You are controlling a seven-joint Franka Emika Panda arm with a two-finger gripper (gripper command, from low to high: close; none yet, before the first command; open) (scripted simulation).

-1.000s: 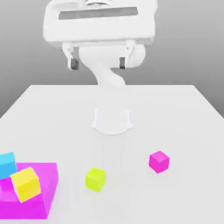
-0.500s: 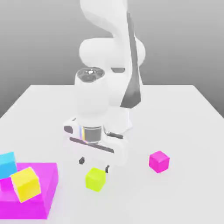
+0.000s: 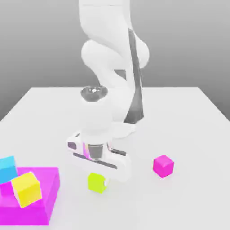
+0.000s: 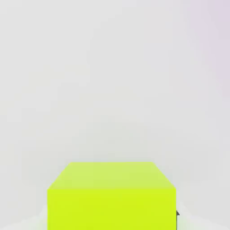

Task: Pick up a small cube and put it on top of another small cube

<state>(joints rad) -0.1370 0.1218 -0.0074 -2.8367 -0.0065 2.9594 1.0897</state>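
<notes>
The small lime yellow-green cube (image 3: 97, 183) rests on the white table, left of centre near the front in the exterior view. My gripper (image 3: 98, 174) has come straight down over it, and the white hand covers the cube's top edge. The hand view has the lime cube (image 4: 111, 197) close up between the jaws, with a dark sliver of one finger (image 4: 177, 214) against its side. The gripper is shut on this cube. The small magenta-pink cube (image 3: 163, 165) sits apart toward the exterior view's right, on the table.
A large flat magenta block (image 3: 42, 211) lies at the front on the exterior view's left, carrying a larger yellow cube (image 3: 26, 188) and a cyan cube (image 3: 7, 168). The arm's base and links rise behind the lime cube.
The arm swung down from high above the table onto the lime cube. The jaws, wide open half a second ago, have closed on it. The cubes have not shifted.
</notes>
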